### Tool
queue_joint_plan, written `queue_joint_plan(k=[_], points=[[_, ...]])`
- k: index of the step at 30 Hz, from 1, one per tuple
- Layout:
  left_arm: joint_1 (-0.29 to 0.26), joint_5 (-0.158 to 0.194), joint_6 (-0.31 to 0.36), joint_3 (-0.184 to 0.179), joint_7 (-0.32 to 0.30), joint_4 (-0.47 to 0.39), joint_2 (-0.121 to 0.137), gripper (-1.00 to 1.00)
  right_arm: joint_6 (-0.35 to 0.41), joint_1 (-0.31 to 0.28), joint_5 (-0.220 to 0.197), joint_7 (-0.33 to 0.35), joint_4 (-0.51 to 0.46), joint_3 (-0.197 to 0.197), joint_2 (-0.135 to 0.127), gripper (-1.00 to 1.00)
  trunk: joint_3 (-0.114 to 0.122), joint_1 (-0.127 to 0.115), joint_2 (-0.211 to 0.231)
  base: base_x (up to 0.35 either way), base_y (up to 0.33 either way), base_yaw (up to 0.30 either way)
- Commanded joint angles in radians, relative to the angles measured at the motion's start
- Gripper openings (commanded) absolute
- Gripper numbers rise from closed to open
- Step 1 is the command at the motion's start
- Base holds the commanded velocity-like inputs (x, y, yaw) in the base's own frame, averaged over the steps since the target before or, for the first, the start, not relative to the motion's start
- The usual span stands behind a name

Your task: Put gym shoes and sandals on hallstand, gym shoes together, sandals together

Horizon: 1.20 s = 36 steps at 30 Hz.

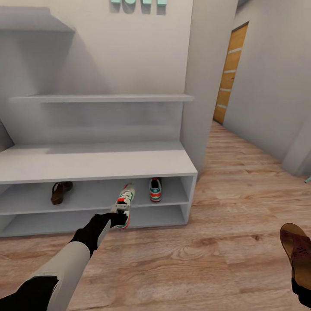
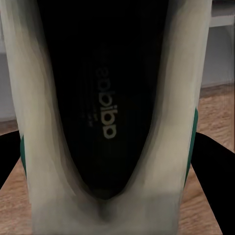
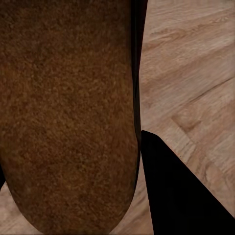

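One cream gym shoe (image 1: 155, 189) stands in the upper bay of the pale hallstand (image 1: 95, 163), toward its right end. My left gripper (image 1: 115, 218) is shut on the heel of the other gym shoe (image 1: 125, 202), held at that bay's front edge just left of the first. The left wrist view looks into this gym shoe (image 2: 105, 112), with a black finger (image 2: 215, 171) on each side. A brown sandal (image 1: 60, 192) lies in the same bay, far left. My right gripper (image 1: 302, 287) is shut on the second sandal (image 1: 297, 250) above the corridor floor (image 1: 216, 250); its footbed (image 3: 68, 112) lies beside one finger (image 3: 181, 196).
A white wall panel (image 1: 207, 86) rises at the hallstand's right end. Beyond it the corridor runs back to a wooden door (image 1: 230, 73). Floating shelves (image 1: 99, 98) hang above the flat top. The lower bay (image 1: 86, 221) holds nothing.
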Motion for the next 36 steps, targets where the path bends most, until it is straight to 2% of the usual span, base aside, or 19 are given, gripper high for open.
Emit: queue_joint_plan(k=[1,14,22,30,36], points=[[0.0,-0.01,0.005,0.004,-0.007,-0.002,-0.001,-1.0,0.0,-0.001,0.001,0.007,0.0,-0.003,0.0,-1.0,-0.001,0.0,0.0,0.251,-0.176,0.0],[0.0,-0.011,0.005,0.01,-0.006,-0.002,0.0,-1.0,0.0,-0.001,0.001,0.007,0.001,-0.005,-0.001,-1.0,-0.001,0.0,0.0,0.289,-0.129,0.0],[0.001,-0.012,0.005,0.01,-0.006,-0.001,0.001,-1.0,0.0,-0.001,0.001,0.007,0.003,-0.005,-0.001,-1.0,-0.001,0.0,0.0,0.071,-0.003,0.0],[0.001,-0.013,0.005,0.009,-0.006,-0.001,0.001,-1.0,0.0,-0.001,0.001,0.007,0.003,-0.005,-0.001,-1.0,-0.001,0.0,0.0,0.274,-0.071,0.0],[0.001,-0.012,0.004,0.009,-0.007,-0.001,0.001,-1.0,0.0,-0.001,0.001,0.007,0.003,-0.005,-0.001,-1.0,-0.001,0.0,0.0,0.064,-0.032,0.0]])
